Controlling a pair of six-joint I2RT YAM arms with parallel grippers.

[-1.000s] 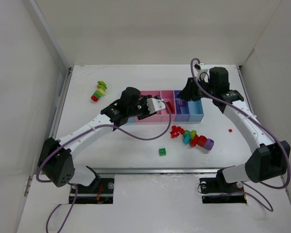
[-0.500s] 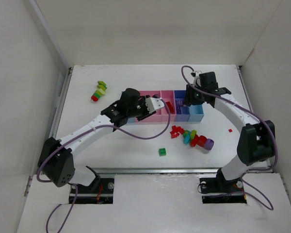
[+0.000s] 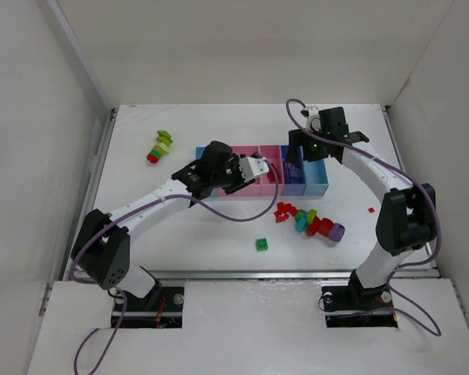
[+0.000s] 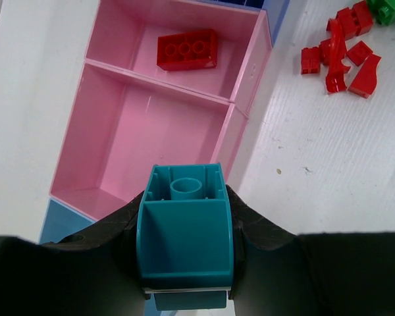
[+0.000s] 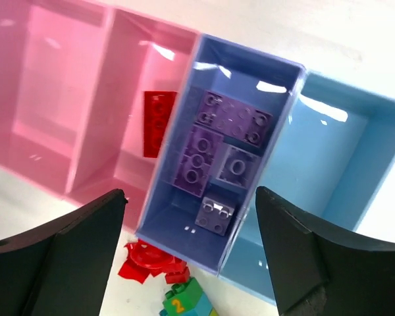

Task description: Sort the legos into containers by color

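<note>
Left gripper (image 4: 184, 220) is pinching teal brick (image 4: 184, 240); right gripper (image 5: 187, 230) is hanging spread. Purple bricks (image 5: 214, 148) and one red brick (image 4: 187, 49) are lying in trays (image 3: 319, 173); pile (image 3: 309, 220) at 5 o'clock and chain (image 3: 160, 146) at 10 o'clock are waiting.

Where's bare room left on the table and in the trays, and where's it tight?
Bare: the far table strip between the green-yellow chain and the right arm; the wide pink tray; the right-end light blue tray. Crowded: the purple-blue tray, mostly filled with purple bricks, and the loose pile in front of the trays.
</note>
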